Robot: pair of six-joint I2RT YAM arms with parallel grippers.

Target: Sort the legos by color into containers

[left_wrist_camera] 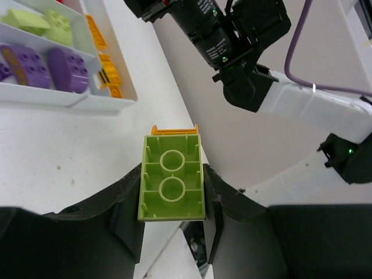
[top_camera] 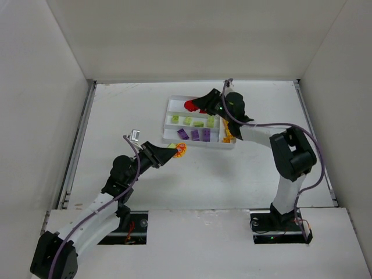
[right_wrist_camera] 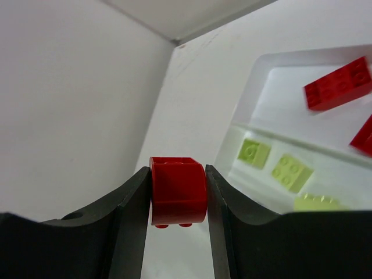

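left gripper pinching a lime brick, mid-frame overhead, just lower-left of the tray | right gripper pinching a red brick over the tray's upper-left end | risk: released from that height, I reckoned, red could bounce into the neighbouring lime slot

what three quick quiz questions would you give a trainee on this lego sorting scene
1. True or false: the left gripper is shut on a lime brick.
2. Multiple choice: what colour is the lego clamped in the right gripper? A purple, B red, C orange.
3. Short answer: in the top view, which colour of bricks lies in the long slot of the tray nearest the arm bases?

Key: 1 true; 2 B; 3 purple.
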